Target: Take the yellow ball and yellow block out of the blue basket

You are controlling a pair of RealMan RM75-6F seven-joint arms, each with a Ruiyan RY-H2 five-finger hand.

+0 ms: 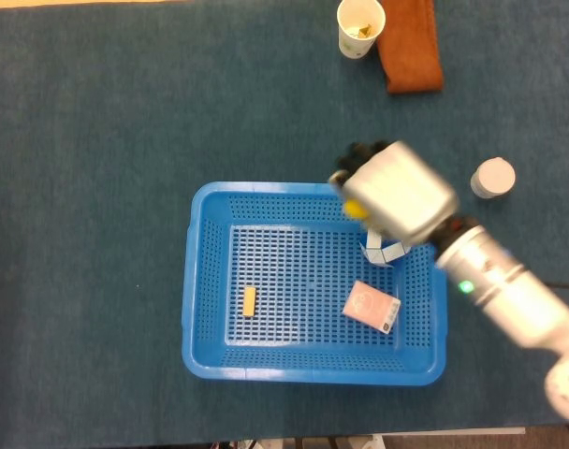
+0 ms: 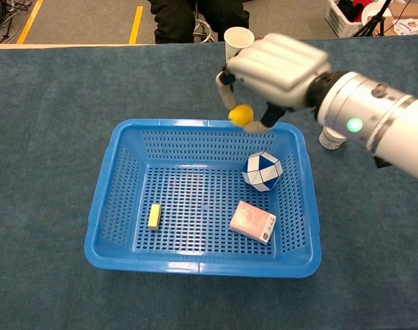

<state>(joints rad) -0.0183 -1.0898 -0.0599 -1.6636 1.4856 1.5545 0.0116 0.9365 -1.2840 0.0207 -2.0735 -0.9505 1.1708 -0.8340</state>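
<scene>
My right hand (image 2: 274, 72) (image 1: 394, 192) is raised above the far rim of the blue basket (image 2: 126, 146) (image 1: 202, 198) and grips the small yellow ball (image 2: 240, 114) (image 1: 355, 208) between its fingers. The ball hangs clear of the basket floor, over its back edge. The yellow block (image 2: 154, 215) (image 1: 250, 300) lies flat on the basket floor at the left. The hand is motion-blurred in the head view. My left hand appears in neither view.
A blue-and-white ball-shaped puzzle (image 2: 262, 170) and a pink card box (image 2: 252, 221) also lie in the basket. Beyond it stand a paper cup (image 1: 360, 26), a brown cloth (image 1: 411, 47) and a small white jar (image 1: 492, 178).
</scene>
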